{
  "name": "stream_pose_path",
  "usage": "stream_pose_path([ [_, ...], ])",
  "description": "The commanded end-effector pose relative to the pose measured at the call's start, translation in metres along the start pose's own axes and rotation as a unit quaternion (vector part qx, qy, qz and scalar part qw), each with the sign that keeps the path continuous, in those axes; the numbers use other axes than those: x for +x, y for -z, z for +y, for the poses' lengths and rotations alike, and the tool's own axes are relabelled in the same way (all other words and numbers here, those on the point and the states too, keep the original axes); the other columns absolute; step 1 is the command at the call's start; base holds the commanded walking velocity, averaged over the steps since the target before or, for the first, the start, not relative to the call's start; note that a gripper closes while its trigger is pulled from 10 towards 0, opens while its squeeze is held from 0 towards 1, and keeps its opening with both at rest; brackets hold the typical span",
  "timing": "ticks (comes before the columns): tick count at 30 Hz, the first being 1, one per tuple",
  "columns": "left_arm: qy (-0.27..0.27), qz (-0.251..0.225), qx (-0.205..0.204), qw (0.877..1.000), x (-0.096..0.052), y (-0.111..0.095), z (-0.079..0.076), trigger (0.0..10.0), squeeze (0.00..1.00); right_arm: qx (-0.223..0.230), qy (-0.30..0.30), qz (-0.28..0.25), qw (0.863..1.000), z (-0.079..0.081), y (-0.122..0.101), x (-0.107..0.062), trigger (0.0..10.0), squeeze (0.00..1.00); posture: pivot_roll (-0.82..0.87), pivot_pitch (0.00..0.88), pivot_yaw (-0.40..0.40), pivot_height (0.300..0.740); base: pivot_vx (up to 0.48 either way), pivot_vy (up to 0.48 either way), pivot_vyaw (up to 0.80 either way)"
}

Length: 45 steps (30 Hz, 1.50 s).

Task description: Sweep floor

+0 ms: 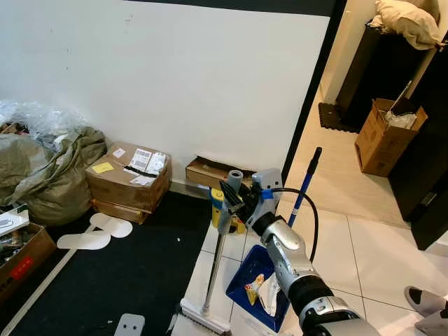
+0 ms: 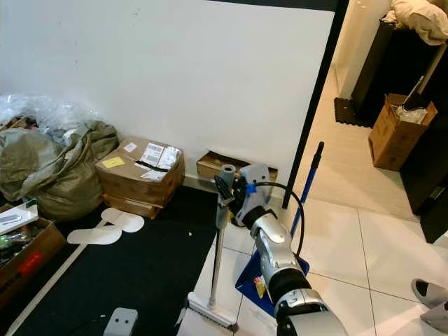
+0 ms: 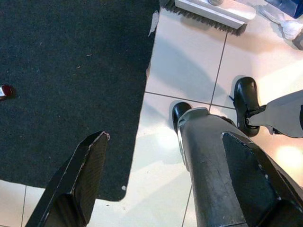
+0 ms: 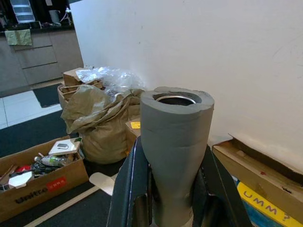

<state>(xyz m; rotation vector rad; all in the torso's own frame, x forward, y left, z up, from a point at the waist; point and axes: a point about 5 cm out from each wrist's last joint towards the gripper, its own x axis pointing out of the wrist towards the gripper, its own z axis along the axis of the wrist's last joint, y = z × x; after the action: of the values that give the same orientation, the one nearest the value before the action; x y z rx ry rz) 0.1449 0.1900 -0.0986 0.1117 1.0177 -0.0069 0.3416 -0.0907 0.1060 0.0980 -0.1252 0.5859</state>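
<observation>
A broom stands nearly upright on the white tiles, its grey foam grip (image 1: 227,201) on top of a metal pole (image 1: 213,269). Its brush head (image 1: 204,316) rests by the edge of the black rug (image 1: 133,273). My right gripper (image 1: 229,198) is shut on the grip; in the right wrist view its black fingers (image 4: 127,189) clamp both sides of the foam grip (image 4: 175,137). A blue dustpan (image 1: 253,274) holding wrappers lies just right of the broom, its long handle (image 1: 306,183) leaning up. My left gripper (image 3: 164,137) hangs open over the rug edge, holding nothing.
Against the white wall sit cardboard boxes (image 1: 129,178), a flat box (image 1: 206,171) and a stuffed olive sack (image 1: 49,175). White insoles (image 1: 98,232) lie on the rug. A doorway at the right leads to an open carton (image 1: 383,136). My black feet (image 3: 246,97) stand on the tiles.
</observation>
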Motion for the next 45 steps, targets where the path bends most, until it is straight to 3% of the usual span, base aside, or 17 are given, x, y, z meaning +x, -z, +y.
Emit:
stream_pose_path([
  [1, 0.005, 0.004, 0.000, 1.000, 0.000, 0.001, -0.002, 10.0, 0.00, -0.005, -0.007, -0.013, 1.000, 0.002, -0.007, 0.004, 10.0, 0.00, -0.06, 0.000, -0.071, 0.740, 0.000, 0.000, 0.00],
  [9, 0.005, 0.000, -0.002, 1.000, 0.000, -0.001, -0.001, 10.0, 0.00, -0.006, -0.011, -0.001, 1.000, 0.005, -0.001, 0.004, 10.0, 0.00, -0.05, 0.000, -0.072, 0.740, 0.000, 0.000, 0.00],
  [22, 0.006, -0.001, -0.010, 1.000, 0.000, -0.001, 0.004, 10.0, 0.00, -0.024, -0.027, 0.114, 0.993, 0.003, 0.033, -0.015, 10.0, 0.00, -0.05, 0.000, -0.069, 0.740, 0.000, -0.028, 0.00],
  [38, 0.009, 0.000, -0.013, 1.000, 0.000, 0.000, 0.003, 10.0, 0.00, 0.002, -0.087, 0.121, 0.989, 0.007, 0.037, -0.023, 10.0, 0.00, -0.05, 0.000, -0.068, 0.740, 0.000, -0.384, 0.00],
  [40, 0.011, 0.000, -0.013, 1.000, 0.000, 0.000, 0.003, 10.0, 0.00, 0.055, -0.146, 0.083, 0.984, 0.017, 0.029, -0.023, 10.0, 0.00, -0.05, 0.000, -0.062, 0.740, 0.000, -0.412, 0.00],
  [41, 0.011, 0.000, -0.013, 1.000, 0.000, 0.000, 0.003, 10.0, 0.00, 0.055, -0.146, 0.083, 0.984, 0.017, 0.029, -0.023, 10.0, 0.00, -0.05, 0.000, -0.062, 0.740, 0.000, -0.412, 0.00],
  [42, 0.012, 0.000, -0.013, 1.000, 0.000, 0.001, 0.003, 10.0, 0.00, 0.086, -0.156, 0.060, 0.982, 0.018, 0.023, -0.021, 10.0, 0.00, -0.05, 0.000, -0.066, 0.740, 0.000, -0.416, 0.00],
  [44, 0.012, 0.000, -0.013, 1.000, 0.000, 0.001, 0.003, 10.0, 0.00, 0.086, -0.156, 0.060, 0.982, 0.018, 0.023, -0.021, 10.0, 0.00, -0.05, 0.000, -0.066, 0.740, 0.000, -0.416, 0.00],
  [45, 0.012, 0.001, -0.013, 1.000, 0.000, 0.001, 0.003, 10.0, 0.00, 0.115, -0.164, 0.040, 0.979, 0.019, 0.016, -0.019, 10.0, 0.00, -0.04, 0.000, -0.069, 0.740, 0.000, -0.416, 0.00],
])
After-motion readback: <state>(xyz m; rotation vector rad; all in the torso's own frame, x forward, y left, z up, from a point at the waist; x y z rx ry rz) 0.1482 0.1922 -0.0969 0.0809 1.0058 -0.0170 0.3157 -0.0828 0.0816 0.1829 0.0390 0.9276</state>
